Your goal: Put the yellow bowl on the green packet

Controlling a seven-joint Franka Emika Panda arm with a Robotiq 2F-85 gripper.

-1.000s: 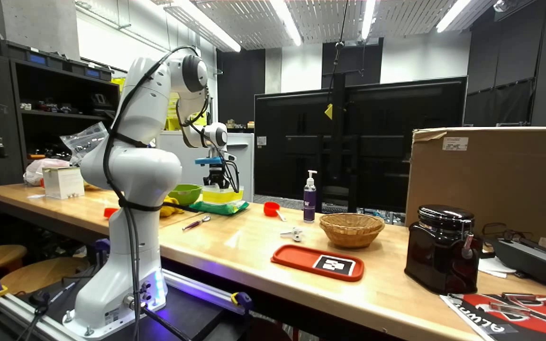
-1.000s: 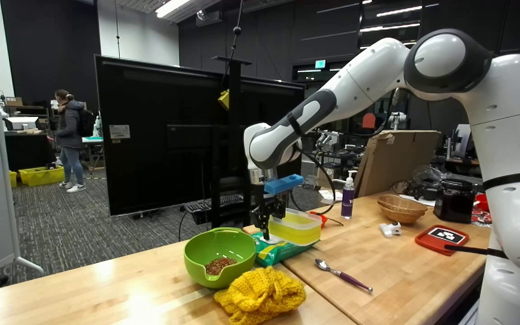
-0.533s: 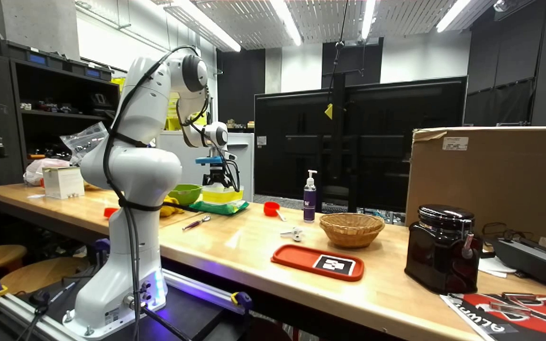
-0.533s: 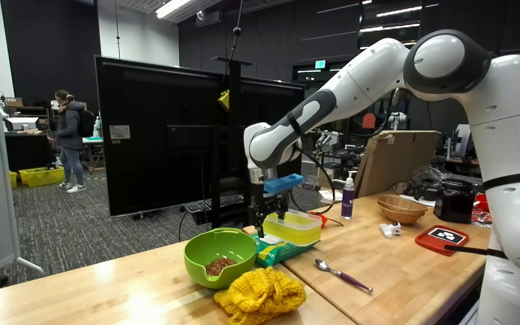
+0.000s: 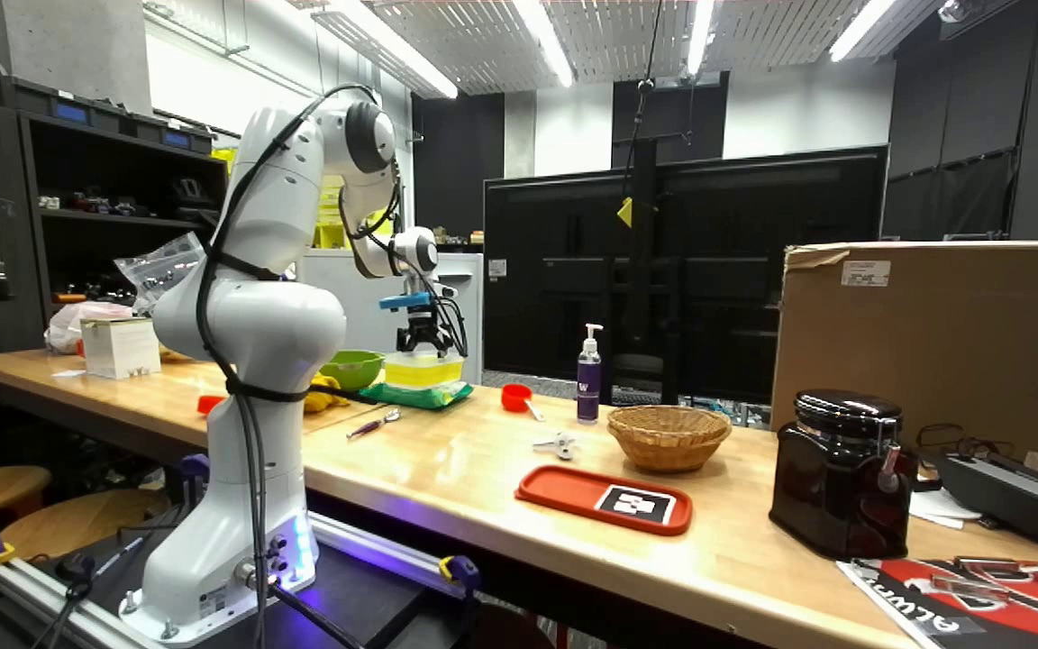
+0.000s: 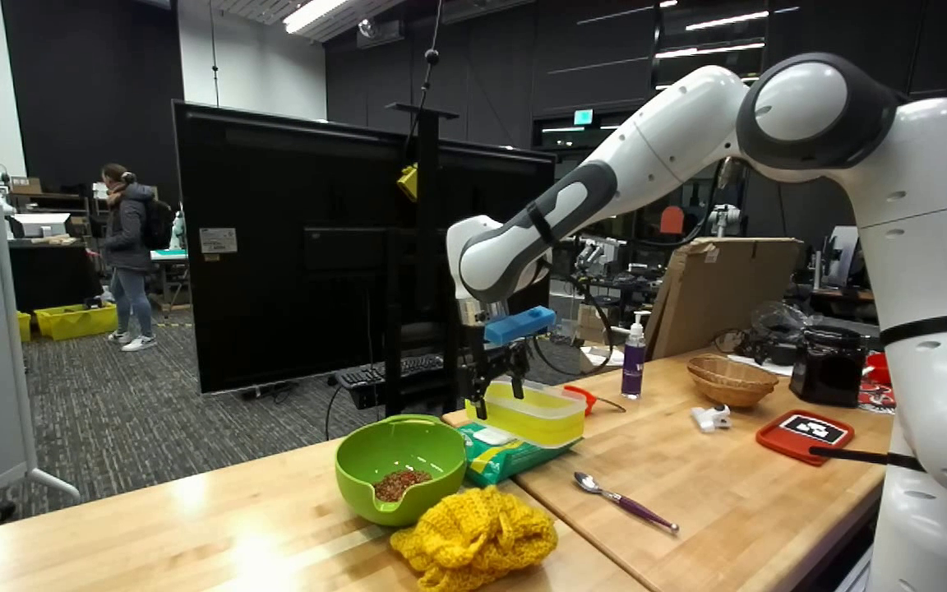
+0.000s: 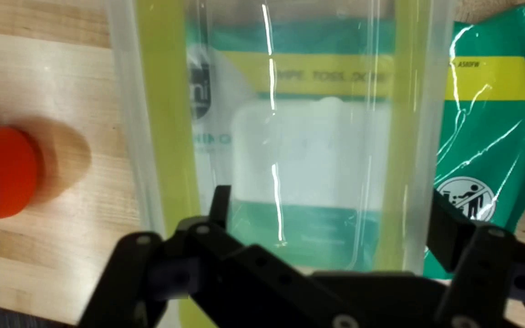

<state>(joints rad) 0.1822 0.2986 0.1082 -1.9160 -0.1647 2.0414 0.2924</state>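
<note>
The yellow bowl (image 5: 423,371) rests on the green packet (image 5: 424,397); both show in an exterior view. The bowl (image 6: 541,421) also sits on the packet (image 6: 496,462) in an exterior view, off to one side so that part of the packet shows. In the wrist view, the packet (image 7: 495,146) shows through the bowl's clear floor and beyond its wall (image 7: 412,136). My gripper (image 7: 331,213) is open and empty, one finger over the bowl's inside and one outside its wall. In both exterior views the gripper (image 5: 423,349) (image 6: 498,400) is just above the bowl's rim.
A green bowl (image 6: 399,493) with brown bits and a yellow knitted cloth (image 6: 473,538) stand beside the packet. A spoon (image 6: 625,501), a red scoop (image 5: 516,397), a pump bottle (image 5: 588,379), a woven basket (image 5: 669,442) and a red tray (image 5: 564,496) are on the table.
My gripper's fingers have spread and let go of the bowl's wall. The gripper has then risen a little. The bowl has stayed on the packet.
</note>
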